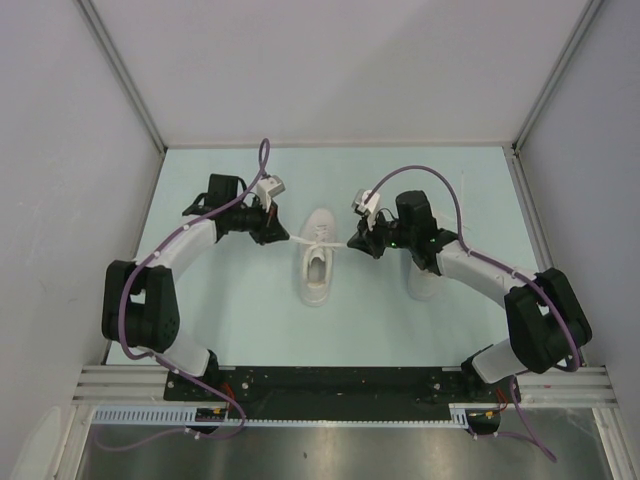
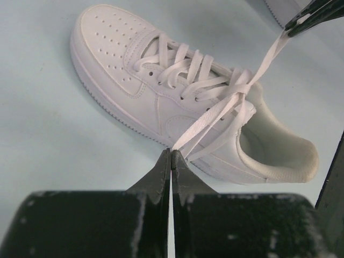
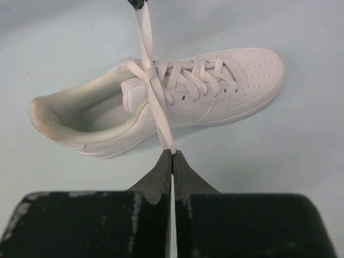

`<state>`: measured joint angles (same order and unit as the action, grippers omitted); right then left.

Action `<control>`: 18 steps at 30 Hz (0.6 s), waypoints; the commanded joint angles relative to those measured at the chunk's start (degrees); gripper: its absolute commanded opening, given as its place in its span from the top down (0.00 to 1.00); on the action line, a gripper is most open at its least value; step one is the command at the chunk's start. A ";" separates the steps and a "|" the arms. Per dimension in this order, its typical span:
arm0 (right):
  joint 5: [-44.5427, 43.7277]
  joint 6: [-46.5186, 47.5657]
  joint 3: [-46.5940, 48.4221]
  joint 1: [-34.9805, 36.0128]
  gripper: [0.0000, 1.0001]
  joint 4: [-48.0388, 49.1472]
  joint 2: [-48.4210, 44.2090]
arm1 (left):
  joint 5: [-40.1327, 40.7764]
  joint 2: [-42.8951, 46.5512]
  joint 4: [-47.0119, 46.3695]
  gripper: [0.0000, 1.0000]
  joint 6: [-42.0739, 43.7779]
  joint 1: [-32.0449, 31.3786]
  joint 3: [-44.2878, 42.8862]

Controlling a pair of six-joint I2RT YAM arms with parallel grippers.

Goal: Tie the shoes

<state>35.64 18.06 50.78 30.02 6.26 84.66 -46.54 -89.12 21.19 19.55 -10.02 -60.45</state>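
A white sneaker [image 1: 317, 258] lies in the middle of the table, toe pointing away from the arm bases; it also shows in the left wrist view [image 2: 161, 91] and the right wrist view [image 3: 177, 102]. My left gripper [image 1: 281, 236] is shut on one loop of the bow, pulled out to the shoe's left. My right gripper [image 1: 354, 241] is shut on the other loop, pulled out to the right. The laces are knotted above the tongue. The second white sneaker [image 1: 420, 282] lies to the right, mostly hidden under my right arm.
The pale blue table top [image 1: 230, 320] is walled by white panels at the left, back and right. Purple cables loop over both arms. A black rail with the arm bases [image 1: 330, 385] runs along the near edge.
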 commanded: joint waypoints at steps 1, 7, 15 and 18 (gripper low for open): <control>1.10 1.36 0.02 -1.54 1.00 -3.44 -2.49 | 2.68 1.85 -0.80 1.00 0.84 1.23 -2.22; 2.33 2.50 -0.33 -2.25 1.00 -5.11 -2.49 | 4.35 1.49 0.43 1.00 2.24 1.32 -2.31; 4.00 5.22 -2.18 -0.58 1.00 -5.91 -1.70 | 3.75 1.41 0.52 1.00 2.25 1.50 -1.43; 4.61 6.10 -2.27 1.26 1.00 -5.91 -0.12 | 1.81 1.32 -0.62 1.00 0.93 1.50 -1.17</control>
<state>38.96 21.82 49.28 29.47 2.13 84.16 -43.66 -89.12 21.89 20.16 -9.54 -60.58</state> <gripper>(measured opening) 0.010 0.005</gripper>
